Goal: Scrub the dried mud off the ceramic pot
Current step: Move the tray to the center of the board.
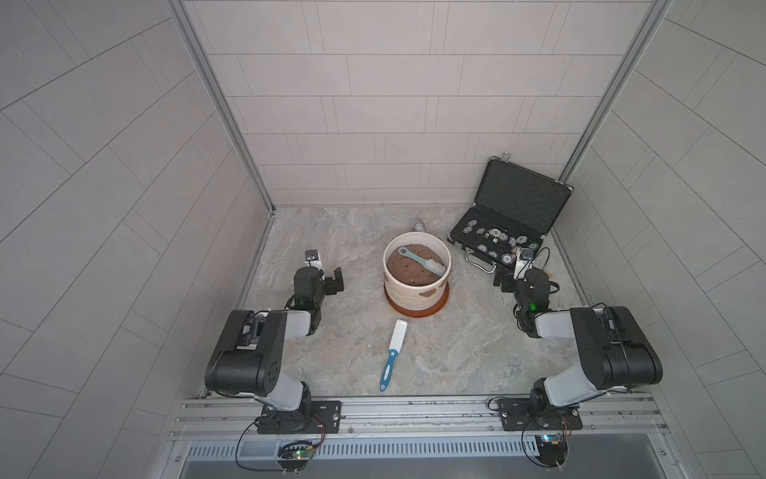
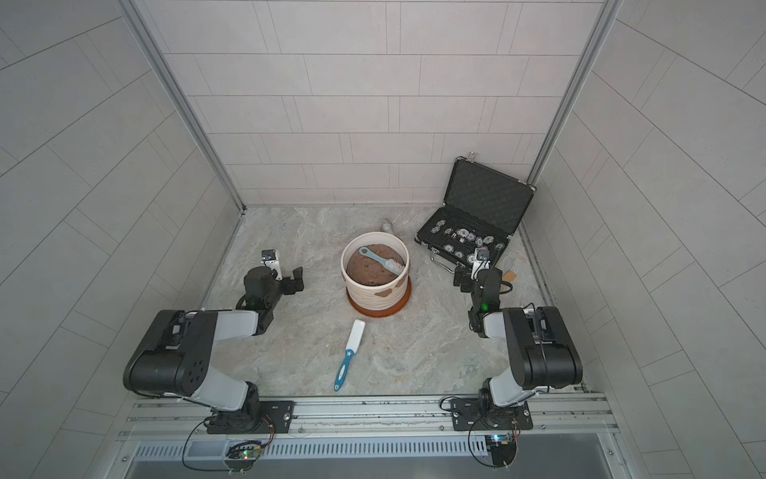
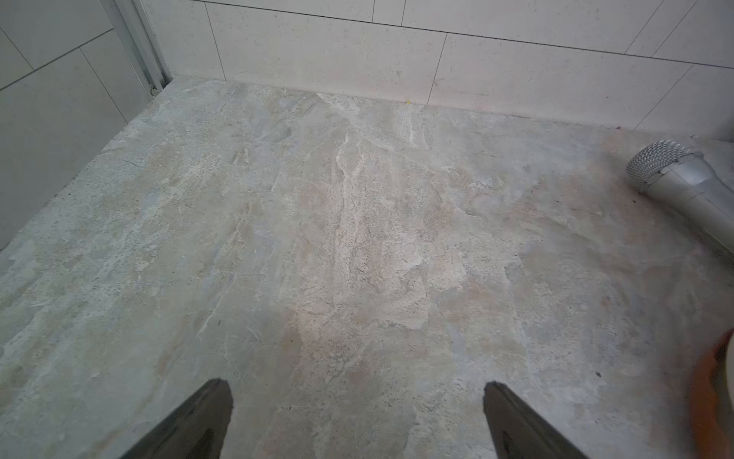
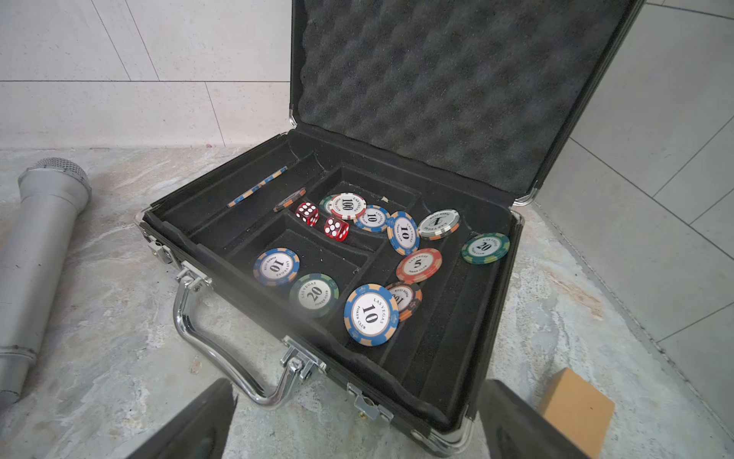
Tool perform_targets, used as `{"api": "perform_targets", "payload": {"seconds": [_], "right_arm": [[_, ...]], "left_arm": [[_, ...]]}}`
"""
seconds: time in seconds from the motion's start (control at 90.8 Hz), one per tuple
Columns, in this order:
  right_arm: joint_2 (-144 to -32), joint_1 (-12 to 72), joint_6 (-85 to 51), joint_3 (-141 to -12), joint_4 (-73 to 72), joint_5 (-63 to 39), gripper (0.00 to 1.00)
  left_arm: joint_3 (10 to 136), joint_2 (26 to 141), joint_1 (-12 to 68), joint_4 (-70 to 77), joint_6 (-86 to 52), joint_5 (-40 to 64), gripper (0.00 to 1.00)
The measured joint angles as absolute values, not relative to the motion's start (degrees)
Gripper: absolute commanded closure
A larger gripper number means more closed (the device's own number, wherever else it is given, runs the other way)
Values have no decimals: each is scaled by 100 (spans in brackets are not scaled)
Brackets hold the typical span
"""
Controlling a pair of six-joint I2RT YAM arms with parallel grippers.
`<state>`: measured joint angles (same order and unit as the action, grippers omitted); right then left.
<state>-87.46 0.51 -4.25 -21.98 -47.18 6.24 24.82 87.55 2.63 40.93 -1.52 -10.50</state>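
Observation:
The ceramic pot, cream and ribbed, stands mid-floor on a terracotta saucer. Reddish-brown patches of dried mud stick to its near wall. Brown soil fills it, and a teal-handled brush lies on top. A blue-and-white brush lies on the floor in front of the pot. My left gripper is open and empty, left of the pot. My right gripper is open and empty, right of the pot, facing the case.
An open black case with poker chips and two red dice sits at the back right. A silver microphone lies behind the pot. A tan block rests beside the case. Tiled walls enclose three sides.

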Motion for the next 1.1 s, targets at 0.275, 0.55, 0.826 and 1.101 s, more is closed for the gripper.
{"api": "perform_targets", "payload": {"seconds": [0.275,0.55,0.826,1.101], "right_arm": [[-8748,51,-423,-2198,-4718,624,0],[-8757,51,-425,-2198,-4718,624,0],[-8759,51,-425,-2198,-4720,626,0],[-7428,69,-598,-3284,-2379,958,0]], "left_arm": [[2482,8755,266,4093,-152,-1052,0],[2482,8755,266,4093,-152,-1052,0],[2482,8755,263,4093,-152,-1041,0],[3686,8298,246,2366,-121,-777,0]]}}
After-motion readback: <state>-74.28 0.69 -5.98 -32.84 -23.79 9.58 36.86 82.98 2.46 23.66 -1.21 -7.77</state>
